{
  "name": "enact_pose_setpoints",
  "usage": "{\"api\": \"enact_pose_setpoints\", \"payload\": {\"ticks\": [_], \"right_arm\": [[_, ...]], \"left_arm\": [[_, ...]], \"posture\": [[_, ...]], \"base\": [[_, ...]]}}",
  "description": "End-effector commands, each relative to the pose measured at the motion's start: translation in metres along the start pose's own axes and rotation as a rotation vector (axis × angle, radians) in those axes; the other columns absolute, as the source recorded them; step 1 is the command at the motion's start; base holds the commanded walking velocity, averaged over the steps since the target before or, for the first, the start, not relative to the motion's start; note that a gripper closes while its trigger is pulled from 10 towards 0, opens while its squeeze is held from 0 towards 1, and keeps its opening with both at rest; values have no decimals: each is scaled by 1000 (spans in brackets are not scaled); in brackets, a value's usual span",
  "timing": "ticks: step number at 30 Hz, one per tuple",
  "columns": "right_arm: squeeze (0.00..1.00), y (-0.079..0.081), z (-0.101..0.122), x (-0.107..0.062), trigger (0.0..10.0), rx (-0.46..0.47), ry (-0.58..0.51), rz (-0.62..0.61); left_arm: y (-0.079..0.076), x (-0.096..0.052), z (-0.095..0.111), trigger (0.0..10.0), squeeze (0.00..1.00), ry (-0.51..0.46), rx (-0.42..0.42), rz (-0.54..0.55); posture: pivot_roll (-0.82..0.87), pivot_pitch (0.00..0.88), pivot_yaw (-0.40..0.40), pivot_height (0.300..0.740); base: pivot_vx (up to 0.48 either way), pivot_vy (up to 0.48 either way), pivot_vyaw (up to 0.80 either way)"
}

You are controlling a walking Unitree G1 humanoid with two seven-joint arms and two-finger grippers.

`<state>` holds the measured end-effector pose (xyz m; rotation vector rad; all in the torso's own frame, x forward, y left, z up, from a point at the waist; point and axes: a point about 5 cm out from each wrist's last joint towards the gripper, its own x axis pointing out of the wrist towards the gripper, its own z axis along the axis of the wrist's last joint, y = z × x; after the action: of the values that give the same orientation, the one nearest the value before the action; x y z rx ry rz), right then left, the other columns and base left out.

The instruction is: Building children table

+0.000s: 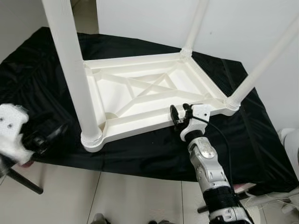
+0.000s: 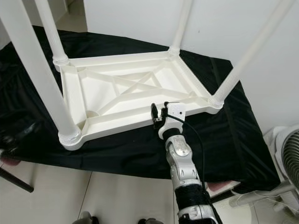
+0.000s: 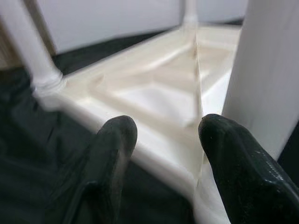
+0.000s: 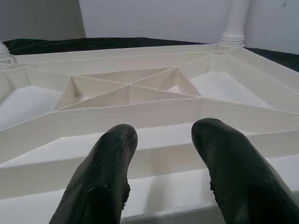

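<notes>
A white plastic children's table lies upside down on a black cloth, its ribbed underside facing up. Its legs stand upright at the corners: the near-left leg, the right leg, the far leg and the far-left leg. My right gripper is open at the near rim of the tabletop, with its fingers reaching over the edge. My left gripper is low on the left, open, facing the near-left corner beside that leg.
The cloth covers a table up to a white wall behind. Pale tiles lie in front of the cloth. A white fan stands at the right, and a dark rod slants across the floor at the lower left.
</notes>
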<state>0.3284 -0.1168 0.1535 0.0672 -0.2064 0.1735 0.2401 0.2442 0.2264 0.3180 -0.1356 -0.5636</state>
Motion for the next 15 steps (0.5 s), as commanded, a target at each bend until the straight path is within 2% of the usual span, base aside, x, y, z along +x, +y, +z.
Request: {"api": "enact_pose_setpoints", "payload": {"ticks": [1,2,4,7,9,15], "right_arm": [[0,-12,-5,0,10000,-21,34,-68],[0,-12,-5,0,10000,-21,34,-68],[0,-27,-6,1,10000,-50,46,-182],[0,-31,-6,1,10000,-64,49,-208],[0,-37,-6,0,10000,-83,64,-255],[0,-52,-8,-3,10000,-90,81,-363]], "left_arm": [[1,11,1,10000,0,-21,6,89],[1,11,1,10000,0,-21,6,89],[-5,34,9,10000,0,-88,-9,24],[-4,39,9,10000,0,-100,-13,16],[-5,46,12,10000,0,-124,-19,8],[-6,55,15,10000,0,-146,-19,-7]], "posture": [[100,101,-103,740],[100,101,-103,740],[92,105,-103,740],[89,103,-99,740],[80,103,-98,740],[75,101,-96,740]], "base": [[0,0,0],[0,0,0],[0,0,0],[0,0,0],[0,0,0],[0,0,0]]}}
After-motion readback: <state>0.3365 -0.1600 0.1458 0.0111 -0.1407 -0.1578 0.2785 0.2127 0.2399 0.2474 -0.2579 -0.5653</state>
